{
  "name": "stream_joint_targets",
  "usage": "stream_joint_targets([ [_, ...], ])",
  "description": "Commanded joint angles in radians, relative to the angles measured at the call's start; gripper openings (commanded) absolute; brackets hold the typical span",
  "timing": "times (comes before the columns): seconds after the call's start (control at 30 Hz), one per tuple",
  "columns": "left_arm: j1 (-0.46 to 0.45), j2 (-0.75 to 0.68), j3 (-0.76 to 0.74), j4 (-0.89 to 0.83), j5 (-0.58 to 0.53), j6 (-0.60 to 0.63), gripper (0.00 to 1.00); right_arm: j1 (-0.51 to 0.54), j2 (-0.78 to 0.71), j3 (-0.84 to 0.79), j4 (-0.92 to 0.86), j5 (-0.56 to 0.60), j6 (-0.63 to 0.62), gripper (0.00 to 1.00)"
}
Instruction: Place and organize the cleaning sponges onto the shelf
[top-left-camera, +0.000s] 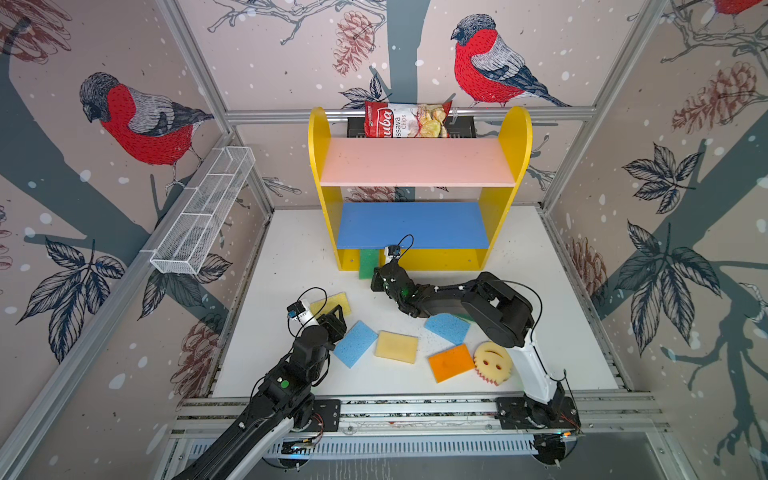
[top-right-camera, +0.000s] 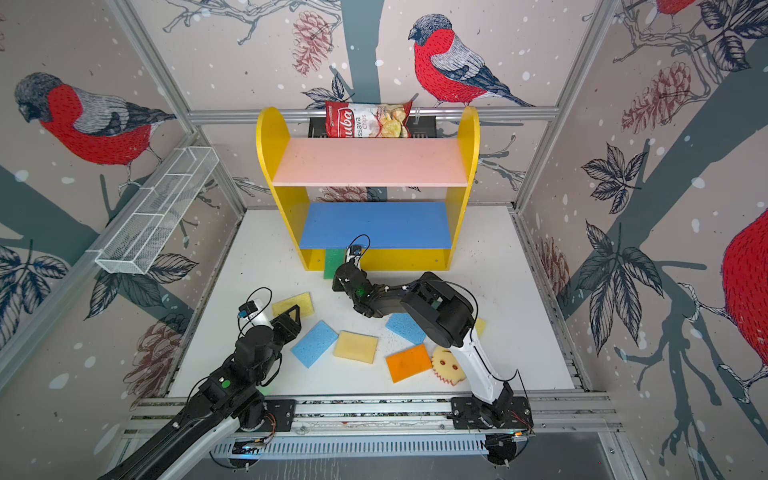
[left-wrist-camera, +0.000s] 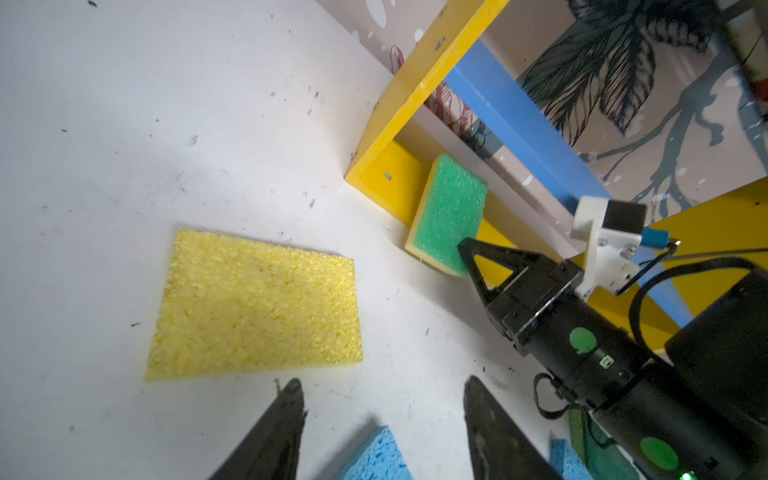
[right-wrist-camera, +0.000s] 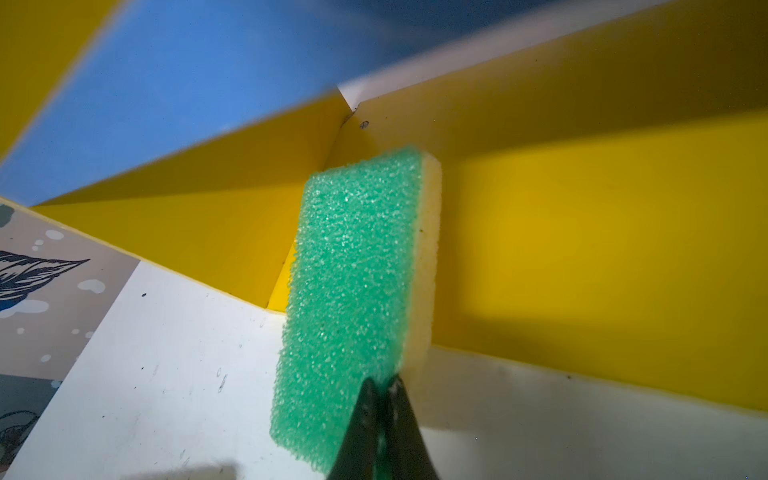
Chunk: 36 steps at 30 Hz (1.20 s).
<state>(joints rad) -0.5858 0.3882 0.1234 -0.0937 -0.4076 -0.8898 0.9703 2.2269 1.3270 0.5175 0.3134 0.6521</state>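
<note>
Seating the green sponge (right-wrist-camera: 353, 299) on edge at the lower-left corner of the shelf (top-left-camera: 419, 162), half over the base lip. Right gripper (right-wrist-camera: 384, 395) pinches its near end, jaws almost together. Best pushed deeper before release, or it likely tips out. Left gripper (left-wrist-camera: 380, 382) gapes empty near the yellow sponge (left-wrist-camera: 257, 303).
</note>
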Motion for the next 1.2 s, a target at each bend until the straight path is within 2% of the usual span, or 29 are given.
stream_joint_targets([
  [0.0,0.001,0.06,0.005,0.111,0.037,0.023,0.61,-0.006,0.027,0.043,-0.028,0.065,-0.023,0.23],
  [0.1,0.0,0.127,0.003,0.165,0.044,0.028,0.61,-0.012,0.04,0.057,-0.037,0.061,-0.028,0.44],
  [0.17,0.0,0.159,0.006,0.191,0.053,0.029,0.61,-0.016,0.038,0.058,-0.043,0.068,-0.035,0.5],
  [0.37,0.0,0.191,-0.004,0.218,0.052,0.026,0.61,-0.024,-0.021,0.021,-0.054,0.055,-0.032,0.54],
  [0.5,0.001,0.167,-0.003,0.206,0.053,0.02,0.61,-0.022,-0.093,-0.046,-0.043,0.005,-0.02,0.54],
  [0.6,0.001,0.146,-0.016,0.206,0.04,0.02,0.56,-0.019,-0.145,-0.114,-0.02,-0.065,0.002,0.45],
  [0.67,0.001,0.143,-0.011,0.209,0.049,0.028,0.42,-0.019,-0.181,-0.171,-0.002,-0.101,0.024,0.31],
  [0.73,0.003,0.157,-0.003,0.227,0.07,0.053,0.31,-0.022,-0.223,-0.229,0.007,-0.121,0.043,0.12],
  [0.8,0.001,0.198,0.008,0.269,0.086,0.088,0.2,-0.024,-0.264,-0.287,0.012,-0.14,0.047,0.01],
  [0.97,0.006,0.348,0.063,0.41,0.195,0.191,0.05,-0.052,-0.374,-0.425,0.018,-0.176,0.063,0.0],
  [1.17,0.044,0.587,0.157,0.517,0.261,0.218,0.05,-0.102,-0.525,-0.598,0.048,-0.165,0.104,0.0],
])
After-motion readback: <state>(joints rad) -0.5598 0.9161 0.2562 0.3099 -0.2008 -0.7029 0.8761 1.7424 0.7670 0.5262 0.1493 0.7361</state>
